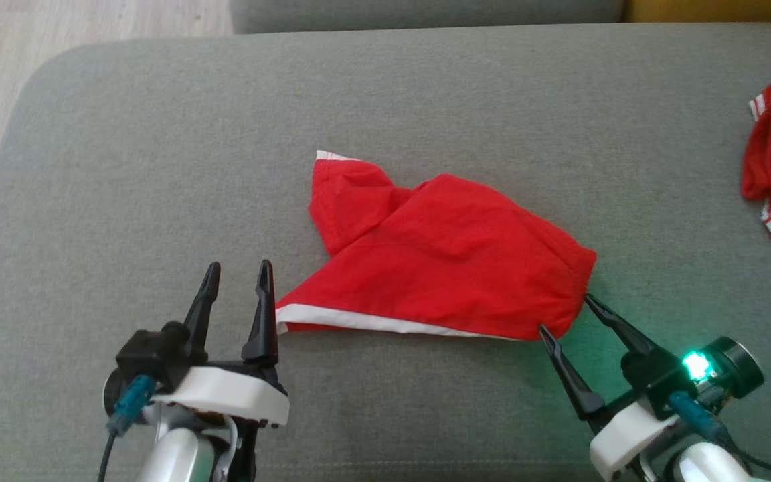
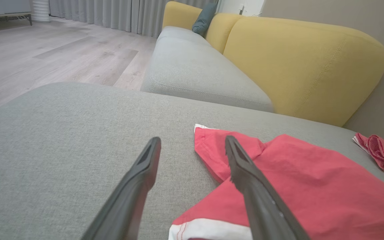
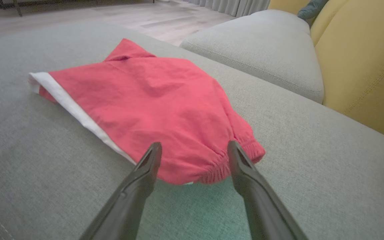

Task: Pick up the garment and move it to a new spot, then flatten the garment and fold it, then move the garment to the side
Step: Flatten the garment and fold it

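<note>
Lying crosswise on the grey cushion [image 1: 158, 167] in the head view: red shorts [image 1: 452, 261], long axis left to right. Left pincer [image 1: 239, 264] and right pincer [image 1: 565, 312] both wide, empty, one at each end.

Left wrist view: white hem [image 2: 212, 230] just right of centre.

Right wrist view: waistband [image 3: 212, 170] dead ahead; right arm looks nearer.
</note>
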### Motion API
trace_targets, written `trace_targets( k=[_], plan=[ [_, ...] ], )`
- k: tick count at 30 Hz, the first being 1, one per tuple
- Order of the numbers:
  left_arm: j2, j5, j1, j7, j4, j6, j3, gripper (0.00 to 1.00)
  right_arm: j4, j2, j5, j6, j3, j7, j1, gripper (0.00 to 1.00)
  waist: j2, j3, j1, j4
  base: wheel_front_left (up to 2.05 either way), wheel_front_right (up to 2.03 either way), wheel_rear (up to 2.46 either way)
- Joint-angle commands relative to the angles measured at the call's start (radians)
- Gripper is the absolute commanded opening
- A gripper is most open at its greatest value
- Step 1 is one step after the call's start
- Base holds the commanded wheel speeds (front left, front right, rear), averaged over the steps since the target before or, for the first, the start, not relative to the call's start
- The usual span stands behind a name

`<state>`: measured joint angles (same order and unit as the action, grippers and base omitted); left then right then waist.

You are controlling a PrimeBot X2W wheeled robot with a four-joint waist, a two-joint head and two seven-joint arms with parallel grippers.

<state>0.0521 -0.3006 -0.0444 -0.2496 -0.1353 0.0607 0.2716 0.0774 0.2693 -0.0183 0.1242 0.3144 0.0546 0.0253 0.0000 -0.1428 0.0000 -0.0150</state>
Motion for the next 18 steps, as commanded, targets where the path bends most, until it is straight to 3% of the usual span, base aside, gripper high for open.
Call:
trace_targets(
  k=[1, 9, 11, 13, 14, 15, 18],
  plan=[
    [-0.002, 0.008, -0.038, -0.012, 0.029, -0.005, -0.036, 1.00, -0.034, 0.026, -0.013, 0.007, 0.022, -0.007, -0.019, 1.00, 0.0000, -0.005, 0.0000, -0.006, 0.00, 0.00, 0.00],
    [-0.002, 0.007, -0.050, -0.012, 0.025, -0.004, -0.038, 1.00, 0.021, 0.076, -0.029, 0.007, 0.074, -0.073, -0.049, 1.00, 0.0000, -0.021, 0.0000, -0.043, 0.00, 0.00, 0.00],
    [-0.002, 0.006, -0.051, -0.012, 0.025, -0.003, -0.038, 1.00, 0.033, 0.085, -0.030, 0.007, 0.080, -0.082, -0.060, 0.62, 0.0000, -0.024, 0.0000, -0.051, 0.00, 0.00, 0.00],
    [-0.002, 0.004, -0.052, -0.012, 0.025, -0.004, -0.039, 1.00, 0.042, 0.089, -0.028, 0.007, 0.083, -0.087, -0.071, 0.35, 0.0000, -0.027, 0.0000, -0.056, 0.00, 0.00, 0.00],
    [-0.002, 0.004, -0.053, -0.012, 0.025, -0.003, -0.039, 1.00, 0.045, 0.088, -0.027, 0.007, 0.084, -0.089, -0.076, 0.09, 0.0000, -0.027, 0.0000, -0.058, 0.00, 0.00, 0.00],
    [-0.002, 0.003, -0.053, -0.012, 0.025, -0.002, -0.039, 1.00, 0.047, 0.088, -0.026, 0.007, 0.085, -0.090, -0.081, 0.00, 0.0000, -0.028, 0.0000, -0.060, 0.00, 0.00, 0.00],
    [-0.002, 0.002, -0.054, -0.012, 0.025, -0.001, -0.039, 1.00, 0.043, 0.090, -0.026, 0.007, 0.083, -0.083, -0.099, 0.00, 0.0000, -0.027, 0.0000, -0.064, 0.00, 0.00, 0.00]
  ],
)
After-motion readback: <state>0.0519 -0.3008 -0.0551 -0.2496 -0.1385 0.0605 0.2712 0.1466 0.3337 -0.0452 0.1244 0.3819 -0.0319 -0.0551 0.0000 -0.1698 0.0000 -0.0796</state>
